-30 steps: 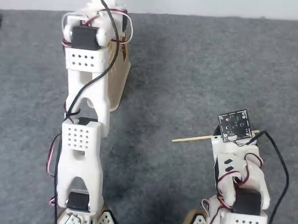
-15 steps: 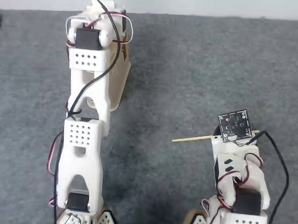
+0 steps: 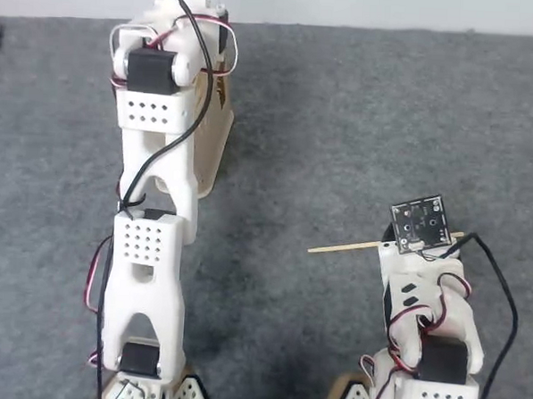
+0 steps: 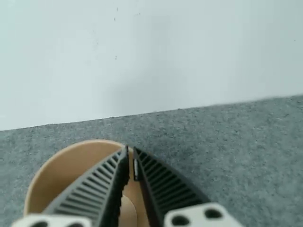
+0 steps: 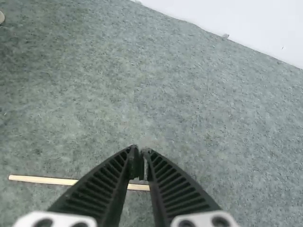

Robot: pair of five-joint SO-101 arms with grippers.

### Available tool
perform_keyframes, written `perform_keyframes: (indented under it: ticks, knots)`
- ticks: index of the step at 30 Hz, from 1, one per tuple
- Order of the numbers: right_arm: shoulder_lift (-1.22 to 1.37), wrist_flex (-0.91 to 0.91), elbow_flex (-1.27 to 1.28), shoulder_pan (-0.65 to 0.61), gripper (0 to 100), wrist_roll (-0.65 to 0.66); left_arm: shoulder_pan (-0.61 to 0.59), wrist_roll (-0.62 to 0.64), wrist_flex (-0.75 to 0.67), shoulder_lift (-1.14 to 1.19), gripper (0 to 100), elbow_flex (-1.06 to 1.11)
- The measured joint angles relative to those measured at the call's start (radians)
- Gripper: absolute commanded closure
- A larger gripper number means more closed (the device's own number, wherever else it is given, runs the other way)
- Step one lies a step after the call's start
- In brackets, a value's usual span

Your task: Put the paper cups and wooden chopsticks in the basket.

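Wrist cams: chopstick (image 5: 38, 179) under closed R gripper (image 5: 140, 157), L gripper (image 4: 130, 154) closed above cup (image 4: 66, 165)

Over on the high view, the basket (image 3: 220, 139) is mostly buried under the left arm (image 3: 156, 167), with just one side wall peeking out. The paper cup (image 4: 61, 170) runs off the edge of the left wrist view, and the left gripper (image 4: 131, 150) covers its middle. The wooden chopstick (image 3: 349, 247) loses one end beneath the right arm (image 3: 420, 261), and up close the right gripper (image 5: 140, 152) blocks a stretch of it.
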Motion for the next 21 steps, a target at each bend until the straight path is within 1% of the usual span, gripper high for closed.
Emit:
perform_keyframes:
  ticks: [2, 8, 11, 16, 21]
  knots:
    - [0.000, 0.000, 0.000, 0.000, 97.5, 0.000, 0.005, 0.000, 0.000, 0.005, 99, 0.000]
    - [0.000, 0.000, 0.000, 0.000, 97.5, 0.000, 0.000, 0.006, 0.006, 0.137, 99, -0.009]
    - [0.000, 0.000, 0.000, 0.000, 97.5, 0.000, 0.000, 0.003, 0.014, 0.163, 99, -0.032]
    - [0.000, 0.000, 0.000, 0.000, 97.5, 0.000, -0.012, 0.003, 0.026, 0.157, 99, -0.035]
    - [0.000, 0.000, 0.000, 0.000, 97.5, 0.000, -0.011, -0.002, 0.066, 0.066, 99, -0.031]
